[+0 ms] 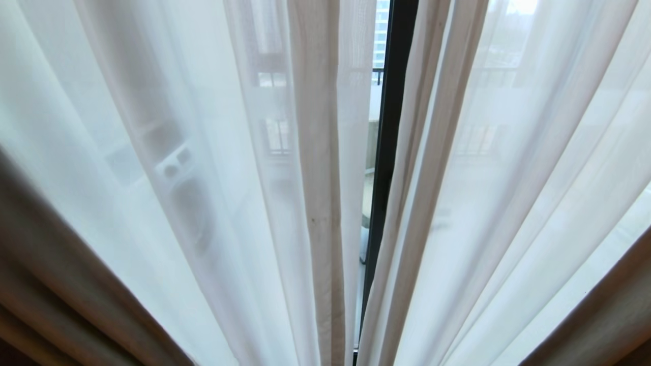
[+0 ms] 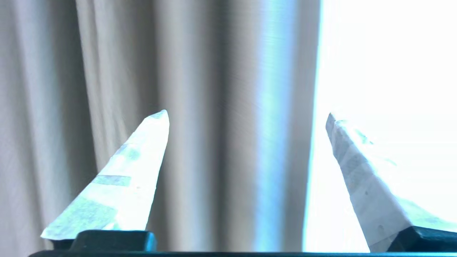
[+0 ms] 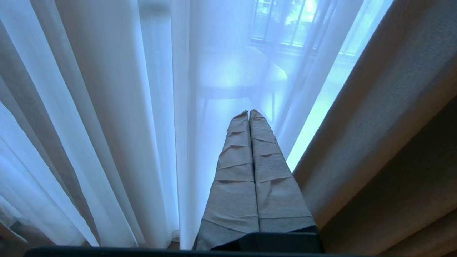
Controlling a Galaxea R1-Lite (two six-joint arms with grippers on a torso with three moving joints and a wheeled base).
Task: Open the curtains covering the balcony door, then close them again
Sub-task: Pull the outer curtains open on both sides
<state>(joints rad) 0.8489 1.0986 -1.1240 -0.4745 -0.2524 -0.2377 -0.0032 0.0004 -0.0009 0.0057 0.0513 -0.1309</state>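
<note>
In the head view the sheer curtains point(image 1: 315, 193) are filling nearly the whole frame, hanging in long vertical folds, with a narrow gap just right of centre where the black frame of the balcony door point(image 1: 389, 152) is showing through; heavier beige drapes point(image 1: 56, 290) are sitting in the lower left and lower right corners. Neither arm is showing there. In the left wrist view the left gripper point(image 2: 246, 117) is standing released, its two pale fingers spread wide with nothing between them, and it is pointing straight at upright pleats of beige cloth; the cloth's edge, running top to bottom, is lying toward the right side of that frame, next to bright light. Whether the fingertips are touching the fabric cannot be told. The right gripper point(image 3: 249, 114) is sitting clenched and empty, aimed at sheer fabric with a drape to its right in its own view, seemingly parked. The left arm looks the better placed to take a vertical fold, closing across its long axis.
</note>
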